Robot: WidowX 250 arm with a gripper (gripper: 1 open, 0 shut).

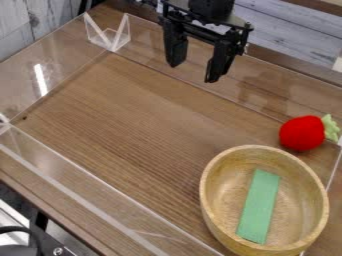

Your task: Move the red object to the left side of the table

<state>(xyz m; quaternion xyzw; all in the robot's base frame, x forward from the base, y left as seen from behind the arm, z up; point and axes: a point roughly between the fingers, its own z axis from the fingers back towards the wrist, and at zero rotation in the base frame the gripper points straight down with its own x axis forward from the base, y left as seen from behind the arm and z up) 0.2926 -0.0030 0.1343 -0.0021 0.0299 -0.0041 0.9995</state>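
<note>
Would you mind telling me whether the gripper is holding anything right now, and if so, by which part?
Nothing is held. The gripper hangs open and empty, far from the red object.

Behind the brown wood-grain counter [134, 110], a pale surface of light planks [294, 30] runs along the top right. Low clear acrylic walls [60, 60] edge the counter and catch soft glare from even, diffuse light. At the bottom left corner, dark cables or hardware [20, 240] sit in shadow, too dim to identify.
</note>
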